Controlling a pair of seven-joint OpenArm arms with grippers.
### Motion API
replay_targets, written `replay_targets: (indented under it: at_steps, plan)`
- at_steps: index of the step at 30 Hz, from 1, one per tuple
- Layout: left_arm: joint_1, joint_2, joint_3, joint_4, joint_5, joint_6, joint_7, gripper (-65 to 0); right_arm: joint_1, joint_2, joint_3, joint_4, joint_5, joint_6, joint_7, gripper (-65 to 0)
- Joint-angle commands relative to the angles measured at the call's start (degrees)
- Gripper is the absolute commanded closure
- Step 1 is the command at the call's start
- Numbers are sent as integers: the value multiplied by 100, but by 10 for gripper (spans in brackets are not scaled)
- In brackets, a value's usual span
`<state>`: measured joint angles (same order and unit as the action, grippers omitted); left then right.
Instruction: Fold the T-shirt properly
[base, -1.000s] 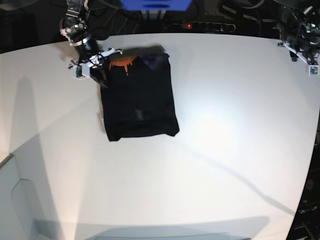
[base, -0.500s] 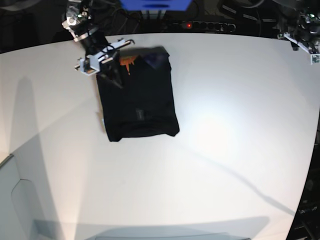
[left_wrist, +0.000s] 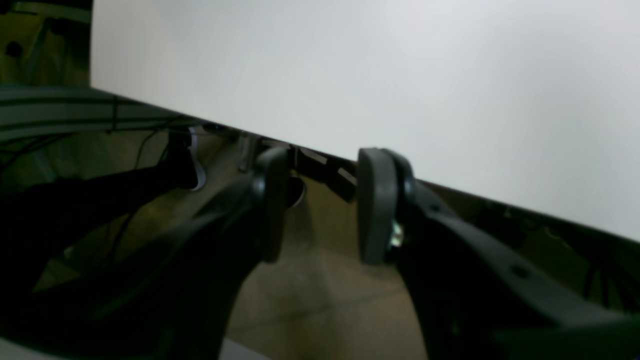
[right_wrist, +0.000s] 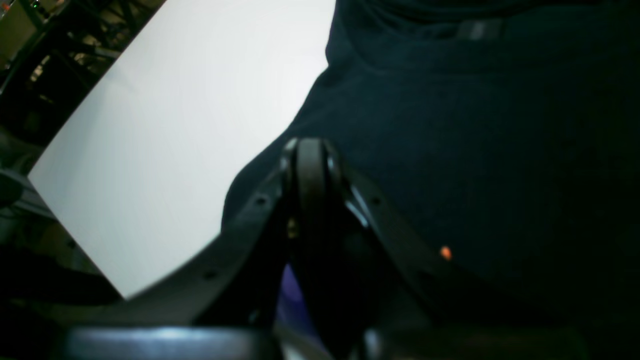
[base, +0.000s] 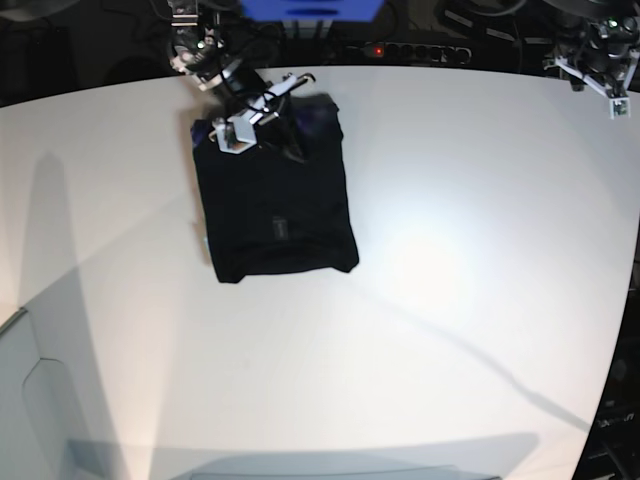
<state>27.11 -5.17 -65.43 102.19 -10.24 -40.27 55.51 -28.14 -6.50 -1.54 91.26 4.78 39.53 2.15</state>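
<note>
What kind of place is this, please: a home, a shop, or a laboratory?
Most likely a robotics lab or test bench. A bare white table holds only a black T-shirt, two robot arms stand at its far corners, and a power strip with cables lies behind it.

end effector (right_wrist: 311, 165): jaws pressed together | over T-shirt (right_wrist: 475, 140) | white table (right_wrist: 175, 130) left
</note>
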Motion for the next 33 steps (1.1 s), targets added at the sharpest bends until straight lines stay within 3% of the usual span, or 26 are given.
replay_targets:
  at_steps: [1, 13, 22, 29, 33]
  plan:
    - [45, -76, -37, 71, 9, 27, -17, -222, 14, -31, -53, 47, 89, 47, 132, 0]
    - [45, -68, -37, 71, 17, 27, 10, -222, 190, 118, -35, -630, 98, 47, 194, 0]
    - [370, 3, -37, 124, -44, 27, 10, -215, -469, 101, 0, 1181, 133, 47, 141, 0]
    - [897, 266, -37, 80, -35, 27, -52, -15, -1357, 92, 809, 1937, 125, 47, 132, 0]
    - [1082, 275, -37, -43, -35, 27, -52, -2, -2017, 171, 1389, 1920, 125, 47, 132, 0]
